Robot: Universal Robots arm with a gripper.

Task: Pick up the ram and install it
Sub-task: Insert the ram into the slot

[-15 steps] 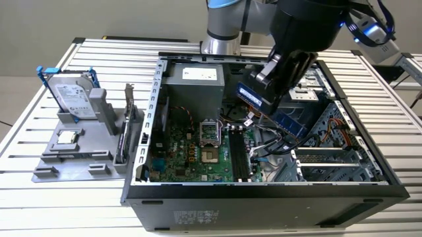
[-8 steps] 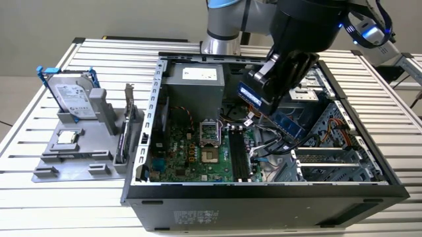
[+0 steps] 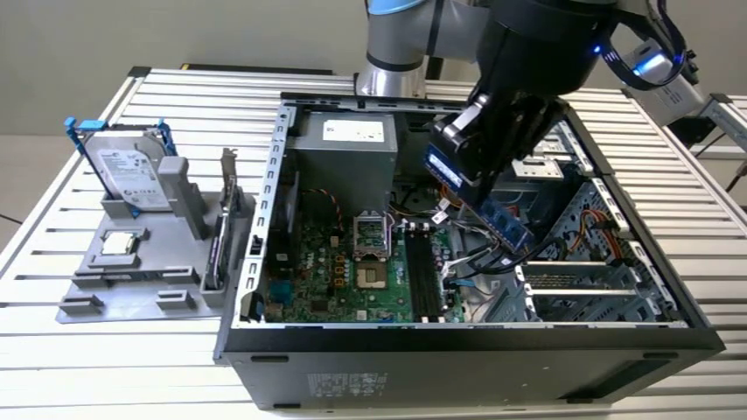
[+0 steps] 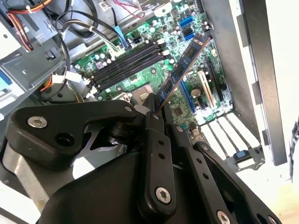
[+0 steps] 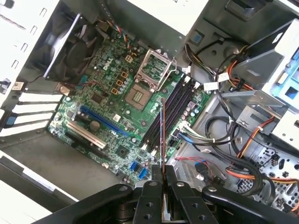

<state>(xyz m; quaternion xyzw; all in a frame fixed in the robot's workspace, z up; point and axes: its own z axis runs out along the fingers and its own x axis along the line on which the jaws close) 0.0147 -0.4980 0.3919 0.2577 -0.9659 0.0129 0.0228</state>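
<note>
Gripper (image 4: 153,106) is clamping ram (image 4: 183,68) near its middle above the memory slots (image 4: 124,65); light, stiff, fragile, judging edges safest hold

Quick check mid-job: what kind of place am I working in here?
Likely a robot test bench for PC assembly, not an office: a slatted metal table carries an open computer case and a grey parts fixture holding a hard drive. The tool grips the ram above the motherboard.

Observing the ram (image 3: 505,224) inside the case (image 3: 467,367), above its motherboard (image 3: 338,271); the hard drive (image 3: 126,171) outside it, on the exterior view's left.
</note>
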